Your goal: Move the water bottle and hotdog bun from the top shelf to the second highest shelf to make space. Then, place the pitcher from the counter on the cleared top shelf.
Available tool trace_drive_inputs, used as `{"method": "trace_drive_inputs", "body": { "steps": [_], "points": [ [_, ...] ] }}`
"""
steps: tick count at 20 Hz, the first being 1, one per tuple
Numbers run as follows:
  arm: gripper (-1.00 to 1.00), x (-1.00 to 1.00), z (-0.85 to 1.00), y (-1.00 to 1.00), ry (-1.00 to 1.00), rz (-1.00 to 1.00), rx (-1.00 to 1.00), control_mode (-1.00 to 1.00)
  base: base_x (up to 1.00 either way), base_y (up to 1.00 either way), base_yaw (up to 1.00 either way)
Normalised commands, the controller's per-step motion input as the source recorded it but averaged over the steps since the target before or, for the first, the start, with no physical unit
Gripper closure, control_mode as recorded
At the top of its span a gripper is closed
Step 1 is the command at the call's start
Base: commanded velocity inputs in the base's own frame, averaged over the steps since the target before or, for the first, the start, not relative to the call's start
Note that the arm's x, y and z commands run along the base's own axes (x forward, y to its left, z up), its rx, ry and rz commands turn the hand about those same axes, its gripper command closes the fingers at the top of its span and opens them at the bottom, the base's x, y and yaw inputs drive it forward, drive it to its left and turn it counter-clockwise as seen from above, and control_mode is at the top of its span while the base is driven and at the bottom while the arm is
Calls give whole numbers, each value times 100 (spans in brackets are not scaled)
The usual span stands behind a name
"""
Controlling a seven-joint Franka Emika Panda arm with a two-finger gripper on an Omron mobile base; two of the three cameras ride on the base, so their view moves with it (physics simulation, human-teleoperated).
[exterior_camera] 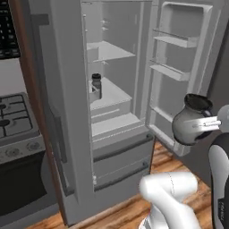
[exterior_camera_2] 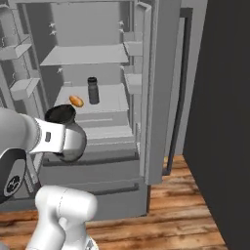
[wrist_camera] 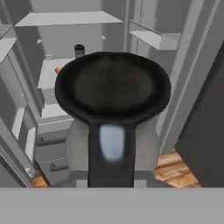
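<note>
My gripper (exterior_camera: 205, 125) is shut on the handle of the pitcher (exterior_camera: 191, 120), a bulbous silver-grey vessel with a black rim, held upright in the air in front of the open fridge. In the hand view the pitcher (wrist_camera: 113, 85) looms close, and its dark handle runs down to the bottom edge. The top shelf (exterior_camera_2: 85, 54) is bare. On the second highest shelf (exterior_camera_2: 110, 100) stand the dark water bottle (exterior_camera_2: 93, 90) and, to its left, the orange hotdog bun (exterior_camera_2: 75, 101). The pitcher (exterior_camera_2: 66, 134) hangs below and in front of these shelves. The counter is out of view.
The fridge's right door (exterior_camera: 179, 67) stands open with bins on its inside, close to the pitcher. The left door (exterior_camera: 62, 112) is open too. A gas stove (exterior_camera: 13, 116) sits at the left. A dark panel (exterior_camera_2: 219, 122) closes off the right side.
</note>
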Motion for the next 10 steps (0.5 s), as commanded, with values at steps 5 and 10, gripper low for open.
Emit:
{"method": "trace_drive_inputs", "body": {
  "steps": [5,10],
  "points": [
    [100,0,0,0,0,0,0,100,54,-1,30],
    [100,0,0,0,0,0,0,100,62,1,22]
  ]
}}
